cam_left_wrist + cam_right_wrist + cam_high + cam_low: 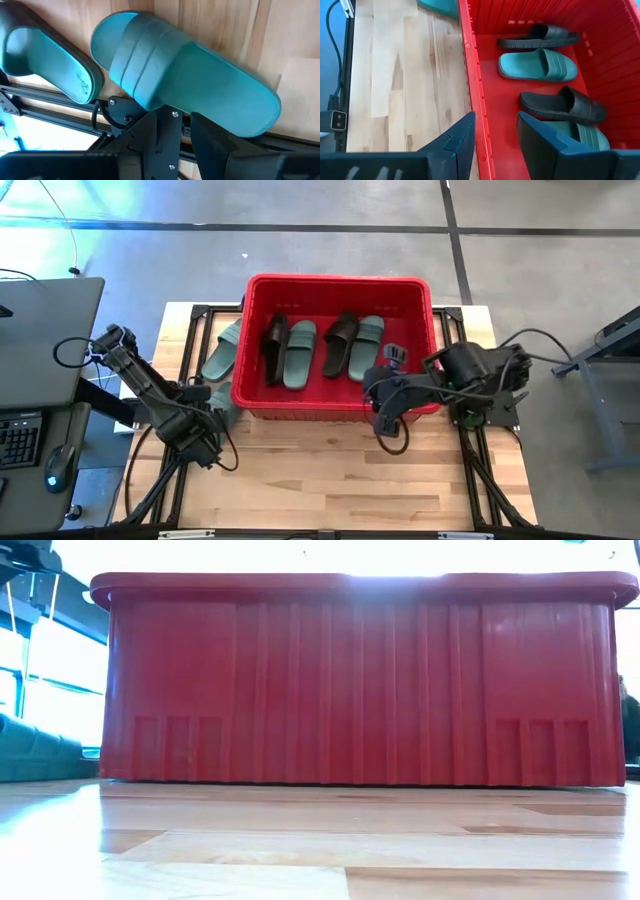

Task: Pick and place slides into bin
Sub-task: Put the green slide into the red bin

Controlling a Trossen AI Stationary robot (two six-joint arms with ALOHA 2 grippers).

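The red bin (340, 280) stands at the table's far middle. In it lie two black slides (275, 348) (340, 343) and two green slides (300, 352) (366, 345). A third green slide (222, 350) lies on the table left of the bin. My left gripper (207, 395) is by the bin's near left corner, part open over a fourth green slide (190, 80). My right gripper (386, 423) is part open and empty over the bin's near rim (470, 65) toward its right end. My left gripper is empty above the green slide's long side edge (172, 102), next to the wide strap, with a narrow gap between the fingers. The fingers hover over the slide. The slide is strap up over the wood; it is not lifted.
Black frame rails (50, 95) run along the table's left edge under the loose green slides (45, 60). Bare wood lies in front of the bin (350, 690). A desk with a keyboard and mouse stands left of the table.
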